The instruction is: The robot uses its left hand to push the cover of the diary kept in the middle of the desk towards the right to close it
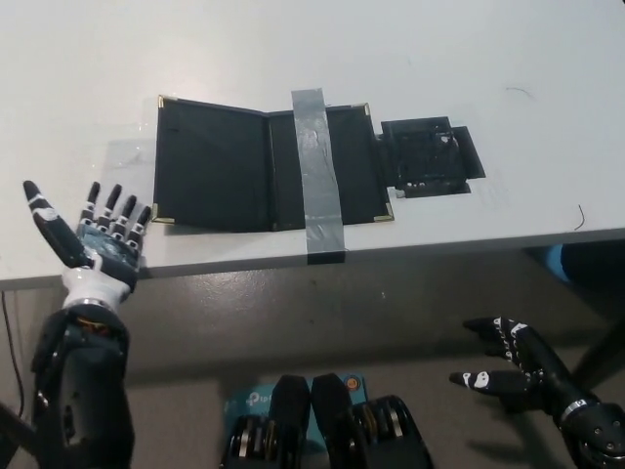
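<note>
A black diary (269, 166) with gold corners lies open and flat in the middle of the white desk (293, 49). A strip of grey tape (317, 176) runs across its right half and over the desk's front edge. Its left cover (210, 164) lies flat on the desk. My white left hand (98, 239) is open at the desk's front edge, just left of and below the diary's lower left corner, fingers spread, not touching the cover. My black right hand (518, 366) hangs open below the desk at the lower right.
A black taped patch (430, 156) sits on the desk right of the diary, touching its right edge. A short dark mark (582, 217) lies near the desk's right front edge. The desk's front edge runs across the middle of the view.
</note>
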Controlling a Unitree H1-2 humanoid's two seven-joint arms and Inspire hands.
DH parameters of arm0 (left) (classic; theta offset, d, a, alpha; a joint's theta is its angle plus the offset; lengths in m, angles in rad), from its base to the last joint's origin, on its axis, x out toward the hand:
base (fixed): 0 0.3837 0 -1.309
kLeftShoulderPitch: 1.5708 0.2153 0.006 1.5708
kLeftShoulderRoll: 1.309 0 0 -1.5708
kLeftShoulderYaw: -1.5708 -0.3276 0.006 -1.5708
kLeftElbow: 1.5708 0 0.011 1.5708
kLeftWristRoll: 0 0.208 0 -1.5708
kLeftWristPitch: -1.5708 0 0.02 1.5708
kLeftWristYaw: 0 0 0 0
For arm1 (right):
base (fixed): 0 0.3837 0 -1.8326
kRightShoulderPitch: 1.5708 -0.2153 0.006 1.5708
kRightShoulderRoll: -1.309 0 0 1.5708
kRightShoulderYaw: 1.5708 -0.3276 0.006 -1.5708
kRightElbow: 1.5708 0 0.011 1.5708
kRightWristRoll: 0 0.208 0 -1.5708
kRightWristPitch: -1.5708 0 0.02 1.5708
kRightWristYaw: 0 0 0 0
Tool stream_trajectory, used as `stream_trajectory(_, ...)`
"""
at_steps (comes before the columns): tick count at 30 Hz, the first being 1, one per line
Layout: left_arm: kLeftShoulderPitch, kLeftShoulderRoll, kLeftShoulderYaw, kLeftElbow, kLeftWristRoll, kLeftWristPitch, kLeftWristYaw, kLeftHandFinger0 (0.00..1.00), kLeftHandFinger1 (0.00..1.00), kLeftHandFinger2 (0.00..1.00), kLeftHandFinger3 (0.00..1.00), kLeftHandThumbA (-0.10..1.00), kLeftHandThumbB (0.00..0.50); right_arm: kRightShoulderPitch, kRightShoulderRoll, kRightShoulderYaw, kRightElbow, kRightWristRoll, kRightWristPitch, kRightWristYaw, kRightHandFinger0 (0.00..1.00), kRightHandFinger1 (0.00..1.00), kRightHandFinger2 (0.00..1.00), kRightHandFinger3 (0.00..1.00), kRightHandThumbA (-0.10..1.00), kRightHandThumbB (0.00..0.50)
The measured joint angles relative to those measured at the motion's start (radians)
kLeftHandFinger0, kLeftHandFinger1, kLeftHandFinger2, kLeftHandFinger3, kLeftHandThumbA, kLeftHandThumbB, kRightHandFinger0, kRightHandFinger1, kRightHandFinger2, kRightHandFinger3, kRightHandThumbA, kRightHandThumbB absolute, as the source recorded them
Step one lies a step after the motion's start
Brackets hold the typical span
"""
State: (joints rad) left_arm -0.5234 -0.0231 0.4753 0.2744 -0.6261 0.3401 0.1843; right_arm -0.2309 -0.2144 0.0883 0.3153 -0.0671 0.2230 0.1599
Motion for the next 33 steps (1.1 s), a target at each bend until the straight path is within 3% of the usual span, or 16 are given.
stream_trajectory(4, -0.001, -0.013, -0.013, 0.002, 0.005, -0.009, 0.0, 1.0, 1.0, 1.0, 1.0, 1.0, 0.235, 0.0, -0.001, 0.004, 0.0, -0.002, 0.0, 0.001, 0.84, 0.9, 0.85, 0.73, 1.0, 0.48)
stream_trajectory(13, -0.017, -0.055, -0.029, 0.03, 0.008, -0.04, 0.001, 1.0, 1.0, 1.0, 1.0, 1.0, 0.29, -0.012, -0.002, 0.015, 0.0, -0.009, 0.0, 0.004, 0.85, 0.9, 0.85, 0.74, 1.0, 0.475)
stream_trajectory(22, -0.023, -0.137, -0.015, 0.039, -0.02, -0.073, 0.007, 1.0, 1.0, 1.0, 1.0, 1.0, 0.27, -0.03, -0.006, 0.016, -0.003, -0.011, 0.0, 0.007, 0.85, 0.91, 0.86, 0.78, 1.0, 0.463)
stream_trajectory(26, -0.03, -0.173, -0.005, 0.039, -0.032, -0.082, 0.016, 1.0, 1.0, 1.0, 1.0, 1.0, 0.293, -0.032, -0.009, 0.017, -0.003, -0.011, 0.0, 0.009, 0.85, 0.9, 0.85, 0.78, 1.0, 0.47)
stream_trajectory(30, -0.042, -0.223, -0.006, 0.051, -0.049, -0.083, 0.023, 1.0, 1.0, 1.0, 1.0, 1.0, 0.271, -0.034, -0.009, 0.019, -0.003, -0.011, 0.0, 0.012, 0.86, 0.9, 0.85, 0.78, 1.0, 0.472)
stream_trajectory(33, -0.052, -0.241, -0.018, 0.053, -0.045, -0.086, 0.032, 1.0, 1.0, 1.0, 1.0, 1.0, 0.287, -0.033, -0.011, 0.02, -0.003, -0.011, 0.0, 0.015, 0.85, 0.89, 0.84, 0.77, 1.0, 0.48)
